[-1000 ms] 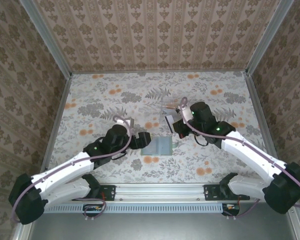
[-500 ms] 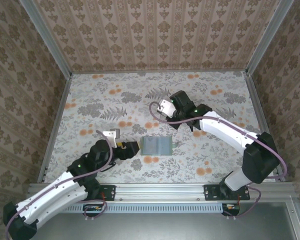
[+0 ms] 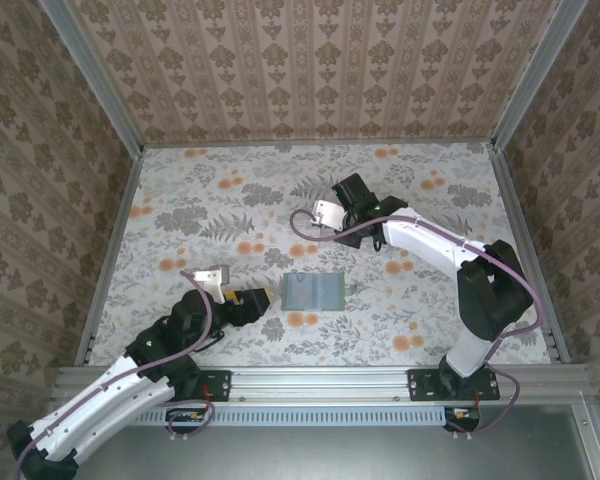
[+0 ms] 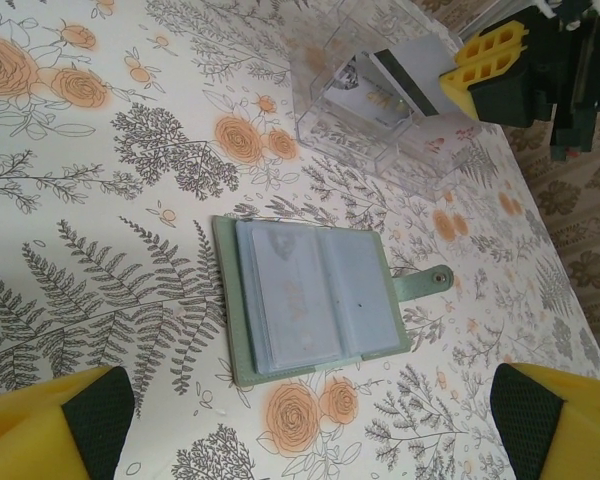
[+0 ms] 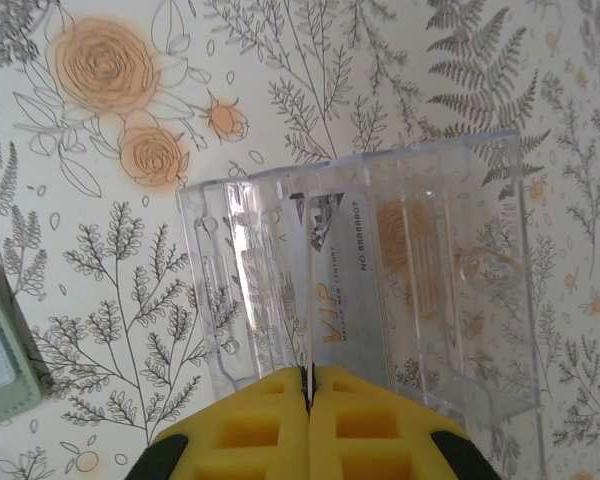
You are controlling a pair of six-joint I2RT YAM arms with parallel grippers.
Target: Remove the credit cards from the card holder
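Card holder (image 4: 315,300) — matt, leathery outside, cloudy plastic inside; tray (image 5: 212,262) clear, glossy, hard plastic.

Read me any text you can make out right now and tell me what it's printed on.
"VIP": on the pale credit card inside the clear tray, right wrist view.
"NO 8888807": same card, beside it; digits uncertain.
Smaller line next to "VIP": too blurred to read.
Card holder: faint marks on its panels, unreadable.

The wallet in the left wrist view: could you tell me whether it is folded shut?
No, the wallet lies spread open on the table, both inner panels facing up.
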